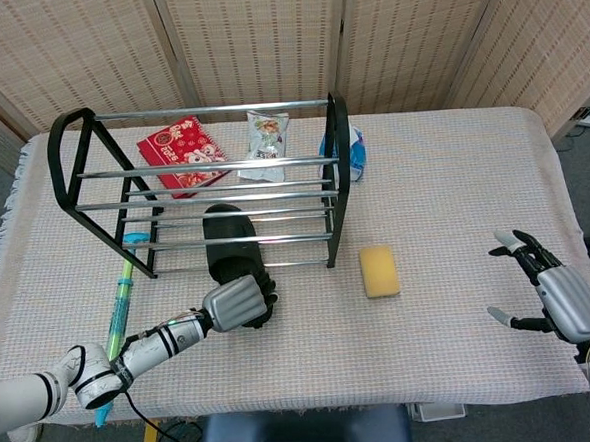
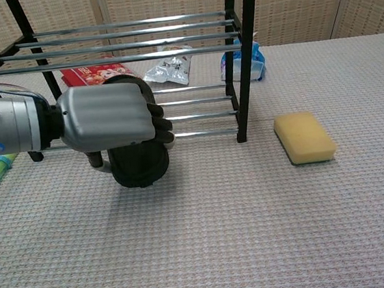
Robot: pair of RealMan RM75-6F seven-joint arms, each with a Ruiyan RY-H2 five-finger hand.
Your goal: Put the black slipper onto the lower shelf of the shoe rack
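We hold the slipper [image 1: 229,247] by its heel in the left hand [image 1: 239,303], toe already on the rack [image 1: 202,191]'s lower shelf at 12 o'clock; release early and the heel could slide off the front rail, while the right hand [image 1: 550,293] idles spread wide.

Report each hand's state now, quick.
Left hand: grips the heel end of the black slipper.
Right hand: holds nothing, fingers spread.
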